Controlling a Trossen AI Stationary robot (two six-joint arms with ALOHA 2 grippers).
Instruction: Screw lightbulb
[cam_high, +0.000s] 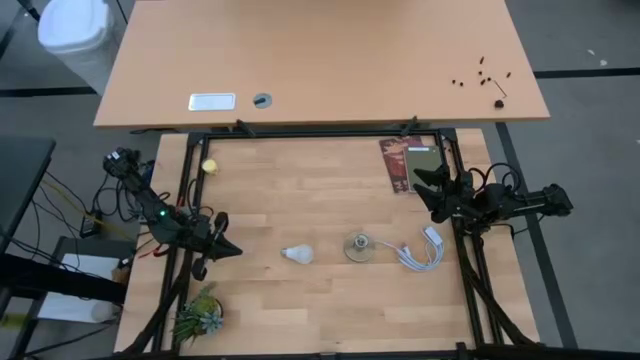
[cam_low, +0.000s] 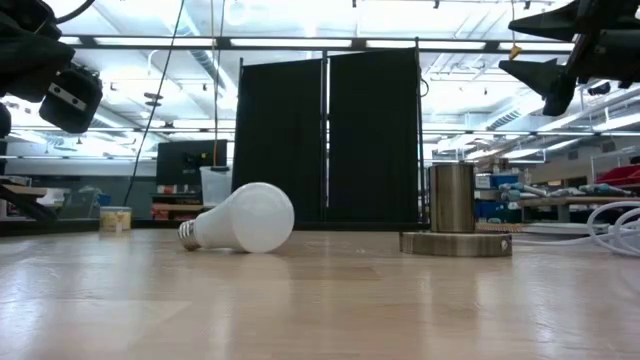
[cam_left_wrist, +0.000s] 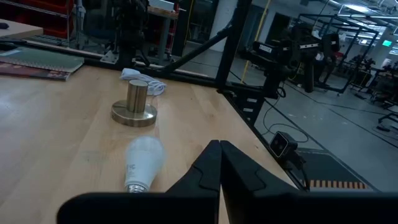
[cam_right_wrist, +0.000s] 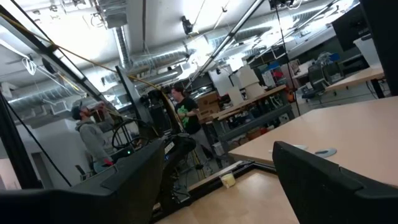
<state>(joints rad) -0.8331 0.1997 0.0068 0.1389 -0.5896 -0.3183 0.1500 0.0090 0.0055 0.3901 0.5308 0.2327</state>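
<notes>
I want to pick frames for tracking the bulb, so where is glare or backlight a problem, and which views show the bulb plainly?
Low view: bright ceiling lights behind, so the arms read as silhouettes, yet the lightbulb and socket stay clear. High view: even light, bulb small but distinct. Left wrist view: bulb plain, partly behind the dark left gripper. Right wrist view: washed-out ceiling glare, no bulb.

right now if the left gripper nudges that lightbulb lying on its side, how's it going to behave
The lightbulb lies on its side on the bare table, so its round dome would probably roll, curving around the narrow base. It looks light and smooth, so it may skid from the left gripper.
</notes>
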